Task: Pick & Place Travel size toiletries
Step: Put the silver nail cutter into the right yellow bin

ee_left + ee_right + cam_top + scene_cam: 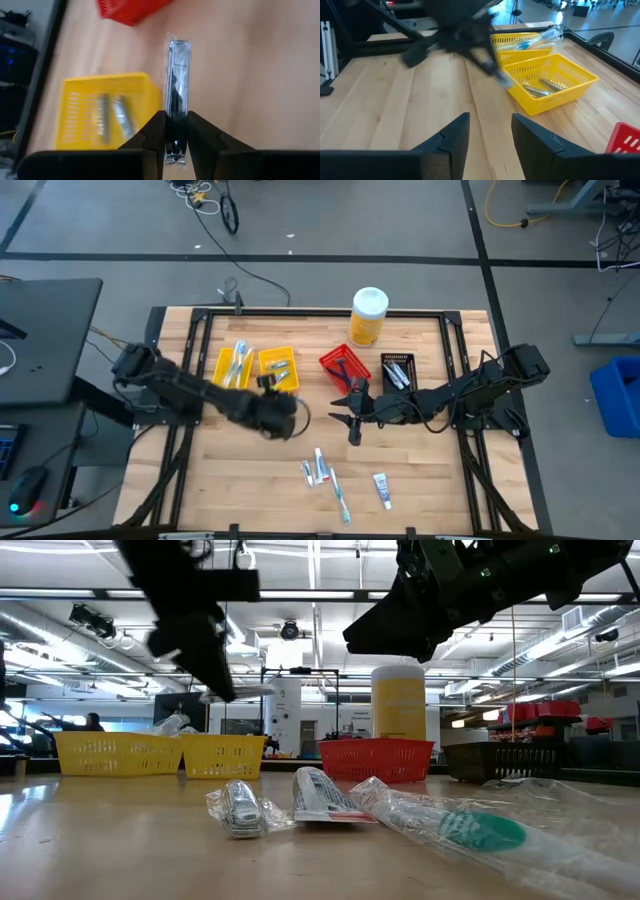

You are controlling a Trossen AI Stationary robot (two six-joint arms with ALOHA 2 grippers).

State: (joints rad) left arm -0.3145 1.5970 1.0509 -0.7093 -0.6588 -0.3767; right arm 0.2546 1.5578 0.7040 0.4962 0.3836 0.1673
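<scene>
My left gripper (271, 385) is shut on a slim clear packet with a dark item inside (177, 75), in the air at the near edge of the right-hand yellow bin (278, 366). That bin holds silvery packets (112, 116). My right gripper (352, 428) is open and empty above the table's middle, near the red bin (343, 366). Its fingers show apart in the right wrist view (490, 135). Several wrapped toiletries (316, 471), a toothbrush (340, 500) and a small tube (382, 489) lie flat near the front edge. My left gripper pinches the packet's left end (176, 131) between its two fingers. The fingers lie along the packet, which sticks out forward past the fingertips toward the right. The packet is lifted clear of the table, beside the yellow bin.
A second yellow bin (234, 365) with toothbrushes stands left of the first. A black bin (397, 370) stands right of the red one. A tall yellow canister (368, 315) with a white lid stands at the far edge. Bare wood lies at the front left.
</scene>
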